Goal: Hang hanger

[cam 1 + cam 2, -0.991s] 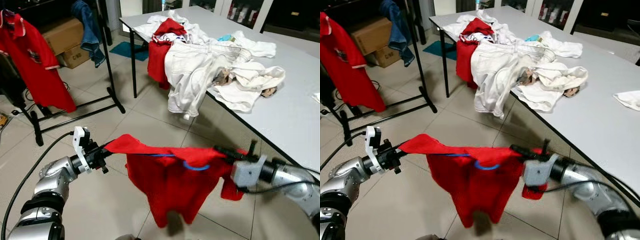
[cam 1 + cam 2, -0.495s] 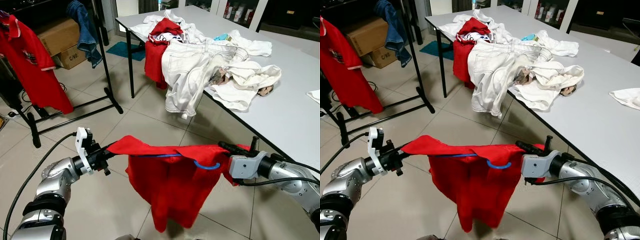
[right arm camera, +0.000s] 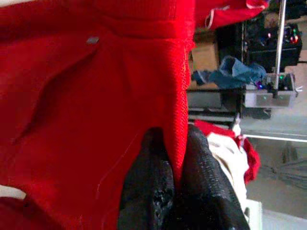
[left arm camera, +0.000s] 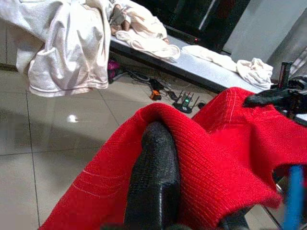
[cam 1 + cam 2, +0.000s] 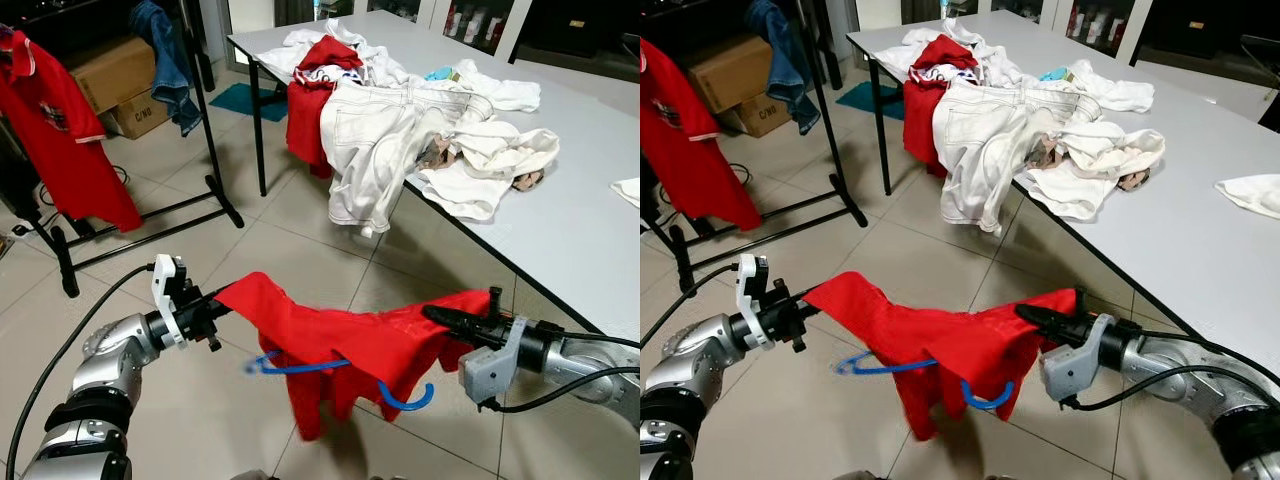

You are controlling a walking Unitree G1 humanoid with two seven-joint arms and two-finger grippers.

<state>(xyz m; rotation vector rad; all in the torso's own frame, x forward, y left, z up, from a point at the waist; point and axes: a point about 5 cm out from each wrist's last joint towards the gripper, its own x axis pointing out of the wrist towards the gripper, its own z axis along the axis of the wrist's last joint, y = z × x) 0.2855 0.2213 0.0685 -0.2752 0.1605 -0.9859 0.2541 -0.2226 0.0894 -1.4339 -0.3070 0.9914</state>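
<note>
Your left hand (image 5: 215,311), at the lower left of the head view, is clamped on one end of a red shirt (image 5: 340,345). Your right hand (image 5: 437,319), at the lower right, is pinched tight on the other end; the right wrist view shows red cloth caught between its black fingers (image 3: 206,187). The shirt sags between the two hands above the tiled floor (image 5: 200,400), in the lower middle of the frame. A blue hanger (image 5: 300,366) hangs partly out from under the shirt, tilted, with its hook (image 5: 412,400) curling below the cloth near the right hand. At the upper right stands a grey worktop (image 5: 590,230) with a heap of white clothes (image 5: 400,140) and another red garment (image 5: 315,90) spilling over its edge. At the upper left, a black clothes rack (image 5: 205,110) holds a red shirt on the rack (image 5: 65,130) and a blue denim piece (image 5: 165,55). Cardboard boxes (image 5: 120,80) sit behind the rack.
</note>
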